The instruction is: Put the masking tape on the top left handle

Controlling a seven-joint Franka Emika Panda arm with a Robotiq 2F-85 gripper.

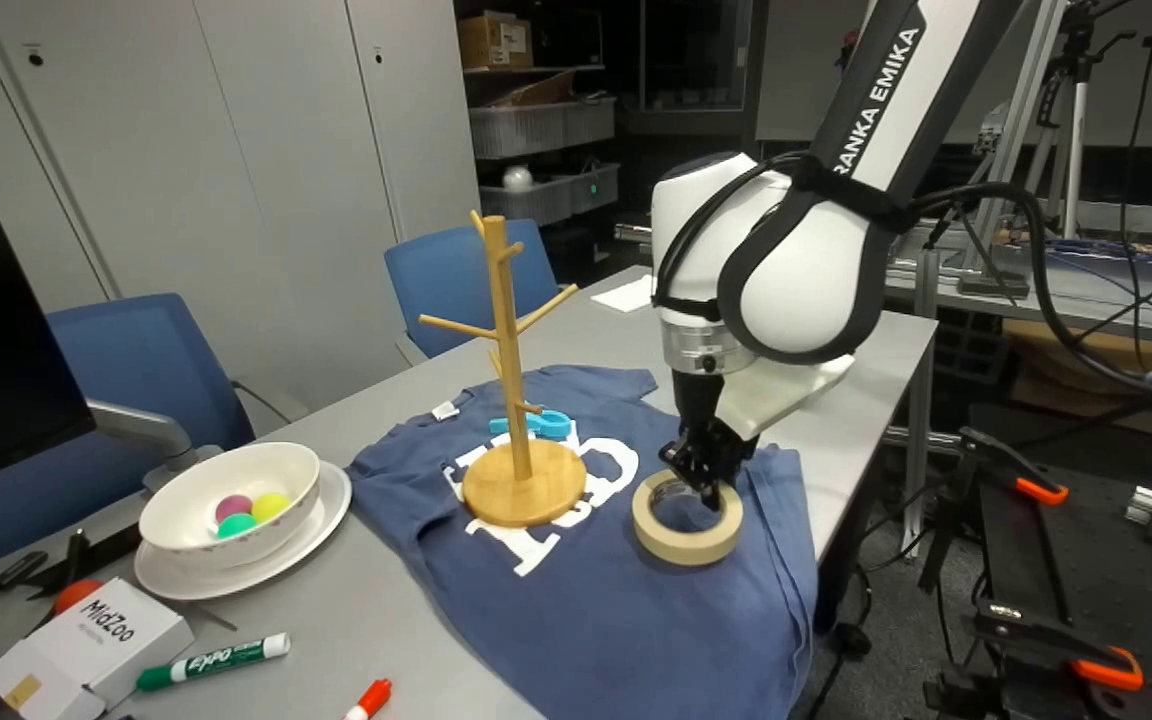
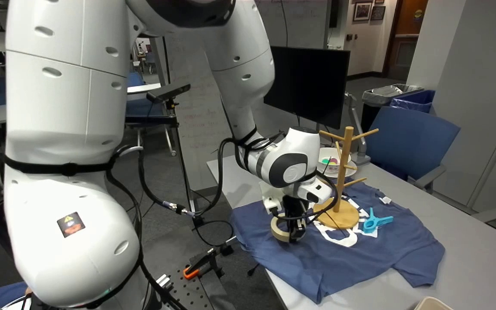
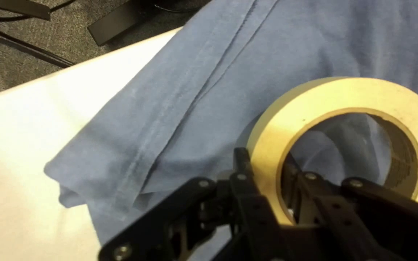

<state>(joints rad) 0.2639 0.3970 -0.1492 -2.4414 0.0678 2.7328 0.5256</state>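
Note:
The masking tape (image 1: 686, 547) is a cream-tan ring at shirt level beside the wooden stand's base (image 1: 524, 500). It also shows in an exterior view (image 2: 279, 234) and large in the wrist view (image 3: 368, 94). My gripper (image 3: 266, 157) straddles the ring's wall, one finger outside and one inside the hollow. The fingers are shut on that wall. The gripper points down in both exterior views (image 1: 704, 485) (image 2: 293, 234). I cannot tell whether the tape touches the shirt. The top left handle (image 2: 331, 135) is a bare peg near the pole's top, well above my gripper.
The blue shirt (image 1: 586, 620) lies under stand and tape. A light-blue clip (image 1: 533, 424) lies behind the pole. The stand's other pegs (image 1: 456, 325) stick out around the pole. A white bowl (image 1: 186, 510) with balls, a box (image 1: 91, 645) and markers (image 1: 216, 662) are farther off.

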